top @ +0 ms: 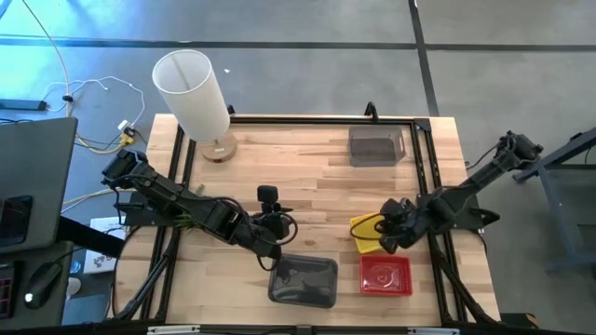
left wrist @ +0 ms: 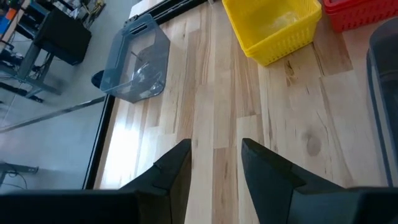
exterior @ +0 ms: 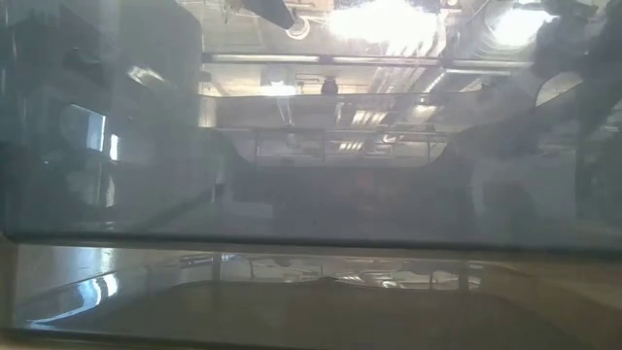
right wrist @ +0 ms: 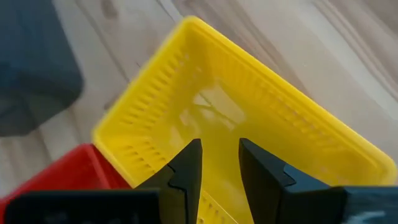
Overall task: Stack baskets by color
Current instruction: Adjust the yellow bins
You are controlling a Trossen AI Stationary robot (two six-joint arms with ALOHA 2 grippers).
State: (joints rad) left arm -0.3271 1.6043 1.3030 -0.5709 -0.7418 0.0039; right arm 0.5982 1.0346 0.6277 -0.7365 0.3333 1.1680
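**A:** The right gripper point(right wrist: 216, 163) hung over the yellow basket point(top: 369, 233) at the near right of the table point(top: 307, 177), fingers parted a little, one inside the rim by the look of it. Nothing was pinched between them yet, as far as I could see.

**B:** And the red basket point(top: 386, 275) sat just nearer than the yellow one, the two touching or very close. On the other side, the left gripper point(left wrist: 214, 163) was high over bare wood near the middle, jaws slightly apart and empty.

**A:** A grey basket point(top: 304, 280) lay just beside it at the near edge, and another grey basket point(top: 376, 146) stood well apart at the far right. Whether any of these was already a stack, I couldn't tell from above.

**B:** How would that yellow one handle, you reckon?

**A:** Light, I'd say, thin mesh plastic with some flex in the walls. A squeeze on one wall near the rim should carry it, though it could tilt from a single side.

**B:** And smooth plastic may slip. The white lamp shade point(top: 192, 91) at the far left stood clear of all this.
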